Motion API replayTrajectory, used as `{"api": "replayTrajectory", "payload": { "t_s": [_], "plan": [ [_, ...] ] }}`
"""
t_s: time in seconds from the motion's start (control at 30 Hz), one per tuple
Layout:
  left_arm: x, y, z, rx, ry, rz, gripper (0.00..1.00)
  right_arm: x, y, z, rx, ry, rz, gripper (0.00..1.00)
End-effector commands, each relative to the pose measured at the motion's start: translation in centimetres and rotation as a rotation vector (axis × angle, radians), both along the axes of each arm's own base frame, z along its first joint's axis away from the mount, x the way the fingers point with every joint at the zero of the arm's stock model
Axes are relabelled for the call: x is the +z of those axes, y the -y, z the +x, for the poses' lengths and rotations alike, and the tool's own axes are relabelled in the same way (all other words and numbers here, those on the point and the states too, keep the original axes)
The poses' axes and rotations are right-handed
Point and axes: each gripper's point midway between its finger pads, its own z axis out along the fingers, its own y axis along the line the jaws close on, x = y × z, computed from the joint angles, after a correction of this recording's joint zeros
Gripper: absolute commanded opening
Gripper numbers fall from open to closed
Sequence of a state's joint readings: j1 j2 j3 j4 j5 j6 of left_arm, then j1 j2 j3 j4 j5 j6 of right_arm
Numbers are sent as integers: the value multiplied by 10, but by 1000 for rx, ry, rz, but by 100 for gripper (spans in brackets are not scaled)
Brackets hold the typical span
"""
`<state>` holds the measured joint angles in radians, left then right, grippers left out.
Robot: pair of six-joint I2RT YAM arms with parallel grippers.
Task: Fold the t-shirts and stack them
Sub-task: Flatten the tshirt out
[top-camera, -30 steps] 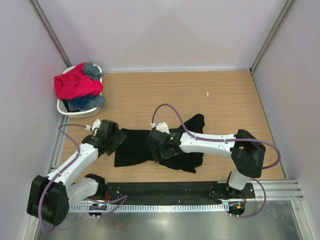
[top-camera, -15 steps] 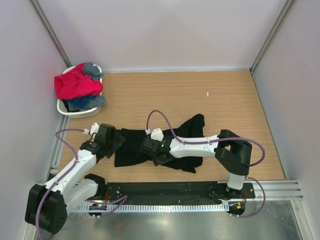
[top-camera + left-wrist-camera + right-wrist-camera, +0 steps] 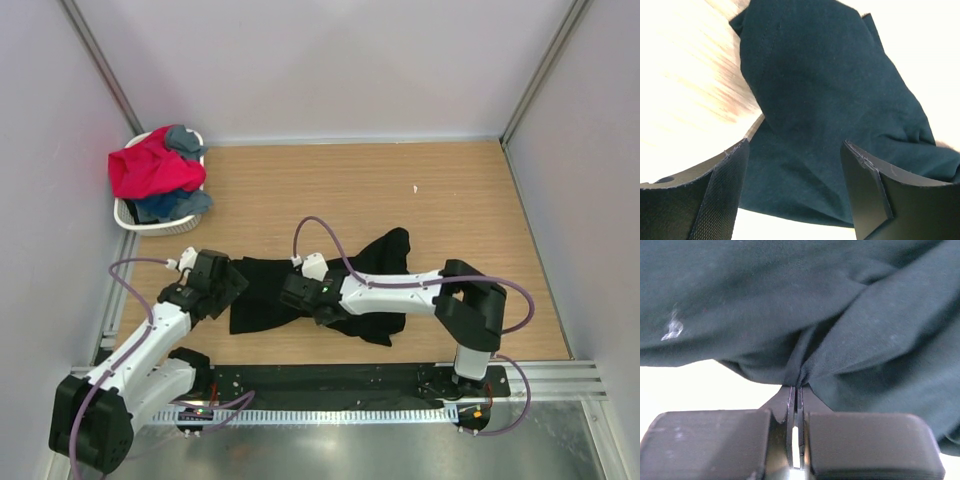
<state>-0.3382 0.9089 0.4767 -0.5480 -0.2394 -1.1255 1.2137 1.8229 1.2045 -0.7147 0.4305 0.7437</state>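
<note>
In the right wrist view, the right hand [image 3: 795, 390] had its two fingers pressed almost together, pinching a gathered fold of the black t-shirt [image 3: 790, 300] right at their tips. Creases fanned out from that pinch. Left of the hand, a small pale mark [image 3: 672, 330] sat on the cloth. It was too blurred to read, and only this view showed it.

The left wrist view showed the left hand [image 3: 794, 150] with its fingers [image 3: 722, 190] spread wide and nothing gripped. The black t-shirt's edge lay just ahead of them and between them, with pale worktop [image 3: 685, 90] to the hand's left.

The overhead camera alone showed the poses. The left arm bent forward from its base, and its hand [image 3: 215, 280] hung over the shirt's left edge. The right arm reached across low, with its hand [image 3: 300, 295] down on the middle of the crumpled shirt [image 3: 385, 250].

Well beyond the left hand, in the worktop's [image 3: 400, 190] far corner, a white basket [image 3: 150, 225] held a red-pink t-shirt [image 3: 150, 168], a grey one [image 3: 183, 138] and a blue one [image 3: 175, 205].
</note>
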Motion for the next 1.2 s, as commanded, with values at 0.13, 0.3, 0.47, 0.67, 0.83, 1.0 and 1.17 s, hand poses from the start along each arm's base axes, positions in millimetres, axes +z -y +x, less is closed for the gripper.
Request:
{"api": "replayTrajectory", "payload": {
  "t_s": [0.13,0.3,0.47,0.67,0.83,1.0,1.17],
  "plan": [
    [7,12,-13,-98,-1,-50,72,90,-14,0,46,60,211,2],
    [0,6,-21,-90,1,-38,73,111,-13,6,78,76,250,1],
    [-8,12,-13,-97,-6,-50,71,78,-11,16,88,38,204,1],
    [-28,13,-9,-97,-55,-32,55,39,-32,-4,112,-97,266,1],
    [-42,10,-1,-62,-66,-16,39,27,-22,-15,128,-140,252,11],
    [-42,5,10,-49,-66,37,22,24,-9,-29,143,-181,243,33],
    [-32,-8,17,-25,-55,112,21,21,7,-38,134,-176,204,42]
  ]
}}
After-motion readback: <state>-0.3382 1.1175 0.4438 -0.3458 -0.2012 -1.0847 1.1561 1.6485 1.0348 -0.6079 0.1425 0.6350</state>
